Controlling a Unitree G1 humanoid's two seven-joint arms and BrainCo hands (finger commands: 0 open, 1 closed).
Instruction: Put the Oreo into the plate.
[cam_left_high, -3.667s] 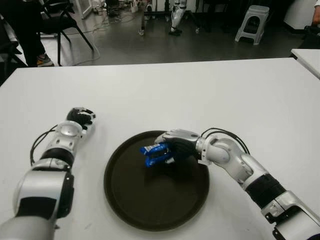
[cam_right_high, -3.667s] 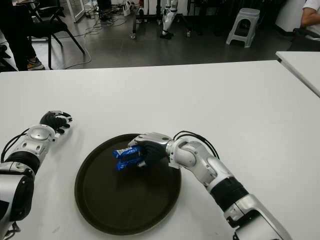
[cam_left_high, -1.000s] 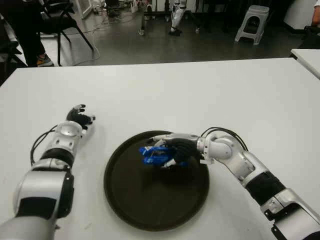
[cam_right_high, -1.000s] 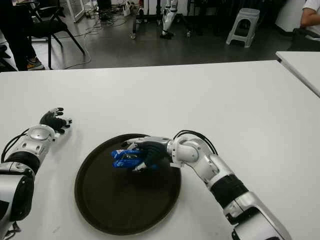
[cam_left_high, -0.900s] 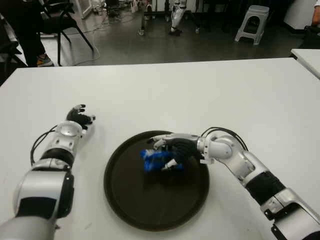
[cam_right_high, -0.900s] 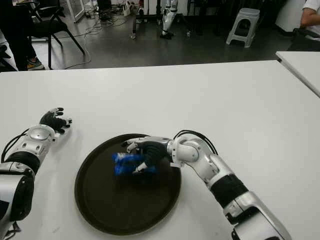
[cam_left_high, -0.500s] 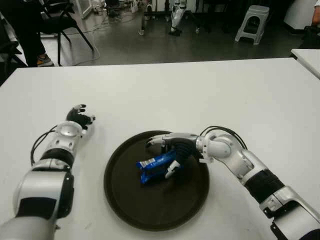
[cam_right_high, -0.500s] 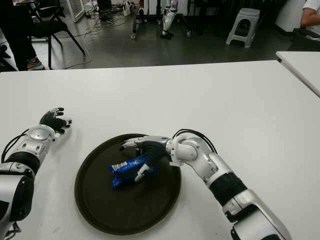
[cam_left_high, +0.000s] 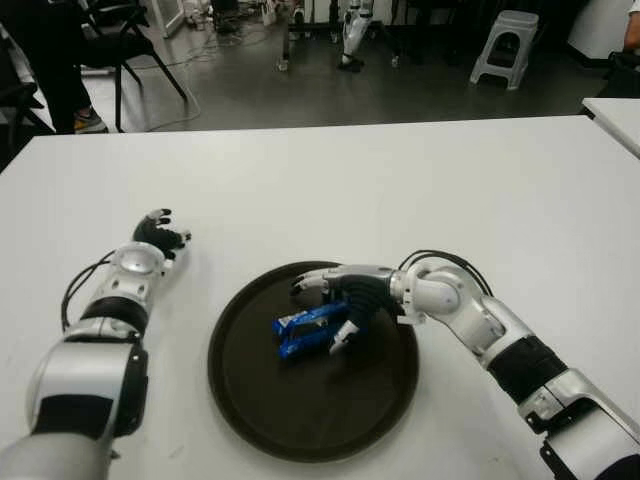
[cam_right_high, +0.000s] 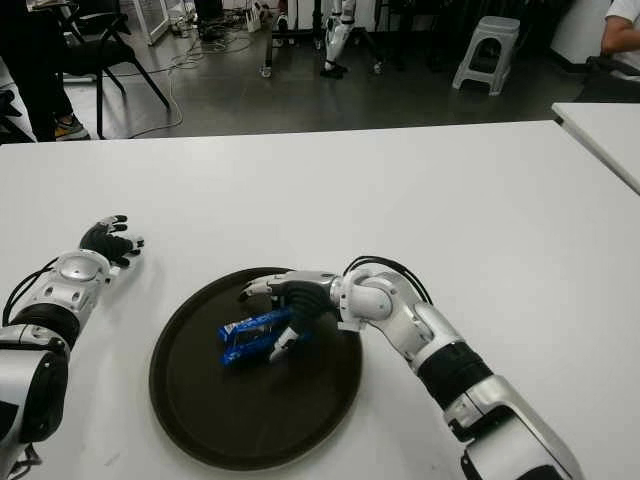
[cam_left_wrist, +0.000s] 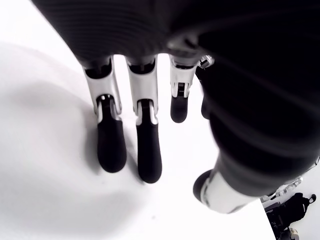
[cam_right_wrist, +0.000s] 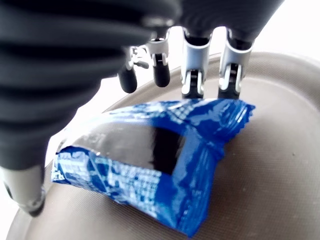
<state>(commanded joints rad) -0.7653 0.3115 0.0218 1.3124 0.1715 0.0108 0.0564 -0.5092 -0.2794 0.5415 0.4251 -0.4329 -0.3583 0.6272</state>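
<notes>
The right hand (cam_left_high: 335, 305), fingers spread, hovers over the Oreo pack (cam_left_high: 308, 331) in the plate (cam_left_high: 250, 400) (possibly touching); withdrawing could snag it.

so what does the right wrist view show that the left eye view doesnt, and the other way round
Only the right wrist view shows the Oreo pack close up: its crinkled blue wrapper, with the spread fingers extending past it. Only the left eye view shows the whole dark plate on the white table, the left hand left of the plate, and the room behind. Both show the pack lying in the plate under the open right hand.
</notes>
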